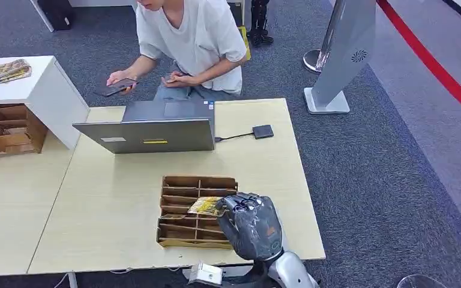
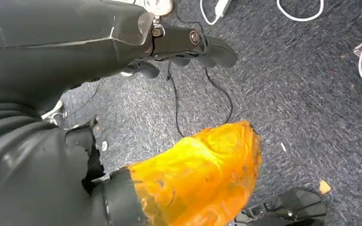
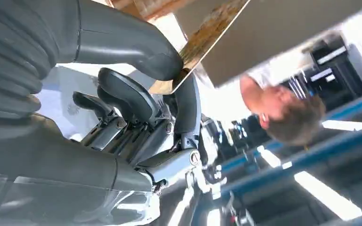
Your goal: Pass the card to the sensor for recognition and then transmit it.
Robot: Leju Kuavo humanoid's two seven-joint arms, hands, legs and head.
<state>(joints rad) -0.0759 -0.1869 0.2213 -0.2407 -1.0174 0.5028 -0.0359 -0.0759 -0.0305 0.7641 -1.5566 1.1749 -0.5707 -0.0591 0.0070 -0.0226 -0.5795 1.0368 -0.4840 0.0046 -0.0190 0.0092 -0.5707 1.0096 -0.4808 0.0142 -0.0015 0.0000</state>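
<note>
My right hand (image 1: 253,225) hovers over the right side of a wooden slotted organizer (image 1: 180,231) near the table's front edge. It pinches a yellow card (image 1: 204,206) that sticks out to the left over the slots. In the right wrist view the thumb and a finger of that hand (image 3: 136,94) clamp the card's edge (image 3: 207,33). The sensor (image 1: 263,131), a small black box, lies farther back on the table, cabled to a grey laptop (image 1: 150,135). My left hand (image 2: 184,42) hangs over the carpet with nothing in it.
A person (image 1: 192,42) sits behind the table holding a phone (image 1: 117,87). A white cabinet (image 1: 36,90) with cards on top and a second wooden organizer (image 1: 6,129) stand at the left. A grey stand (image 1: 342,60) is on the carpet to the right.
</note>
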